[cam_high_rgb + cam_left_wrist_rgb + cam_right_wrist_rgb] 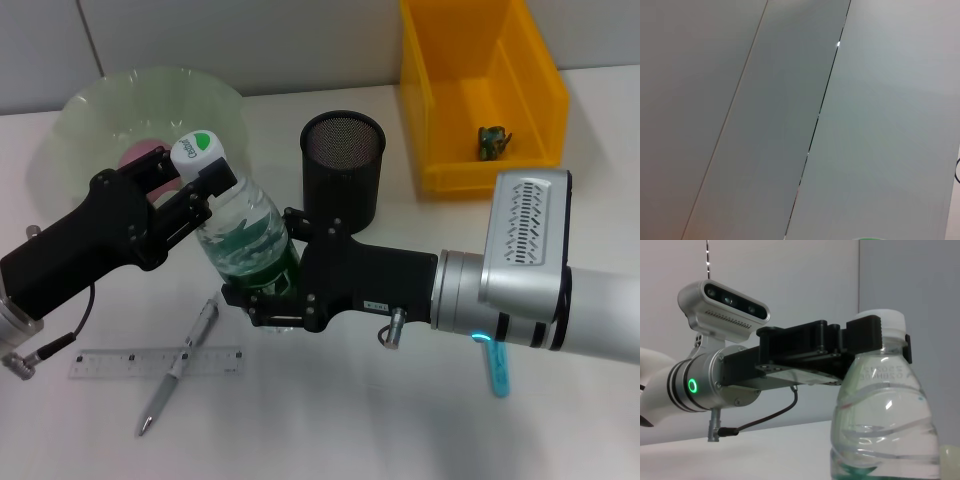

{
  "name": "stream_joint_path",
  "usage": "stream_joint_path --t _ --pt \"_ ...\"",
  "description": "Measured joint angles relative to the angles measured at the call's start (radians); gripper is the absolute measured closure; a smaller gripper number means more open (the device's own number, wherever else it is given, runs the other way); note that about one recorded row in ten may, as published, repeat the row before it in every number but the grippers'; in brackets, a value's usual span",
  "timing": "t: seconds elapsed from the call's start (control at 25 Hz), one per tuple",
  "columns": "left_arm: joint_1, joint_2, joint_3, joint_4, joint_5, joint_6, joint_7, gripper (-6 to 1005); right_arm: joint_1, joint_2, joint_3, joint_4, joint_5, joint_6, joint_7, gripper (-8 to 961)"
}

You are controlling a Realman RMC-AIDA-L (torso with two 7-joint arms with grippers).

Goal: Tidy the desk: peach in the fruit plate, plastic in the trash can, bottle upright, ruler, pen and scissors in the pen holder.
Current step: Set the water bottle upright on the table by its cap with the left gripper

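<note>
Bottle (245,235) upright on counter (400,420), neck clamped by left hand (195,195), base clamped by right hand (265,300).

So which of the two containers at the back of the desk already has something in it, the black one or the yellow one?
The yellow bin, at the back right: a small dark green scrap lies on its floor. The black mesh pen holder beside it looks empty.

A clear, ribbed plastic bottle (245,240) with a glossy white cap sits between matt black plastic grippers, left (190,200) and right (270,300), beside a black metal-mesh pen holder (343,170), a translucent green plate (80,120), a glossy yellow plastic bin (430,120), a clear ruler (110,363) and a silvery pen (185,358).
</note>
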Motion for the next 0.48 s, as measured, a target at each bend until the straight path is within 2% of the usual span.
stream_joint_path --t 0.48 --pt "0.001 0.0 0.0 -0.003 -0.001 0.003 0.001 554 0.0 -0.003 0.004 0.001 -0.009 -0.014 0.023 146"
